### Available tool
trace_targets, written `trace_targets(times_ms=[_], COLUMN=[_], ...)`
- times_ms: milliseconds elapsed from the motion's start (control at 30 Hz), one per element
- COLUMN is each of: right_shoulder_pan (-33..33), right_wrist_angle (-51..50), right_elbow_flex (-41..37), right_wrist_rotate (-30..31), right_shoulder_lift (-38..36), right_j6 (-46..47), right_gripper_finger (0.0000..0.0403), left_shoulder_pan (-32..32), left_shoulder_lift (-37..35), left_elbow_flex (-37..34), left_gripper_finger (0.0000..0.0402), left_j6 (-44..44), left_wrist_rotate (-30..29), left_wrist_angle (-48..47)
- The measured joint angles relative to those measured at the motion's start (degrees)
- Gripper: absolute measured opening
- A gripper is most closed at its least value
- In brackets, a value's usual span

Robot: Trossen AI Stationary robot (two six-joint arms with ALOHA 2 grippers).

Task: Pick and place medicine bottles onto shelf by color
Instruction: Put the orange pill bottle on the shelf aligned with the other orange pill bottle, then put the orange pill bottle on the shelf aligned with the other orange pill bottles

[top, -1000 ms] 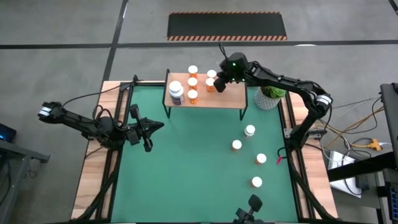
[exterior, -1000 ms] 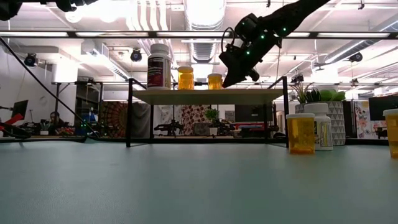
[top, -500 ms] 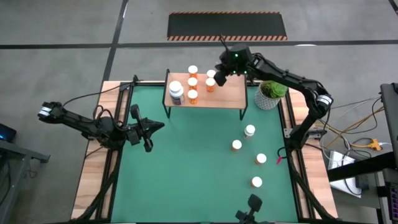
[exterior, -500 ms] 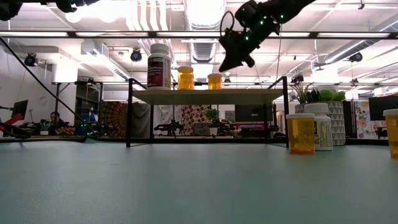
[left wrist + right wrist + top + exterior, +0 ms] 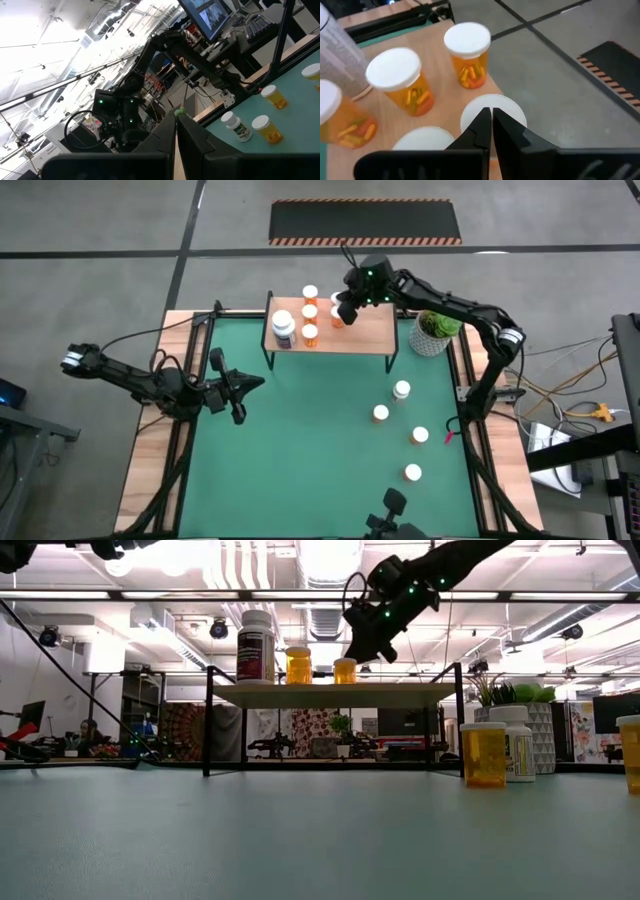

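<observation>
I count six medicine bottles (image 5: 309, 312) standing on the shelf (image 5: 365, 337); four remain on the mat's right side; right gripper (image 5: 345, 311) hovers there, fingers pressed together, empty

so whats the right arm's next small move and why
Probably stay over the shelf and open its fingers: the right gripper is shut and empty above the shelf, and four bottles, like this one, are not yet shelved.
</observation>
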Motion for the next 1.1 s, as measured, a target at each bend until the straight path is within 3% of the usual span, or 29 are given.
trace_targets(times_ms=[1100], right_shoulder_pan=[0.40], right_wrist_angle=[2.16], right_elbow_flex=[2.54], right_wrist_rotate=[1.48], right_shoulder_lift=[0.41], right_j6=[-1.55], right_gripper_finger=[0.0008], left_shoulder_pan=[0.01], left_shoulder_lift=[0.01], left_elbow_flex=[0.00], left_gripper_finger=[0.0000], left_j6=[0.00], left_wrist_rotate=[0.00], left_wrist_angle=[0.02])
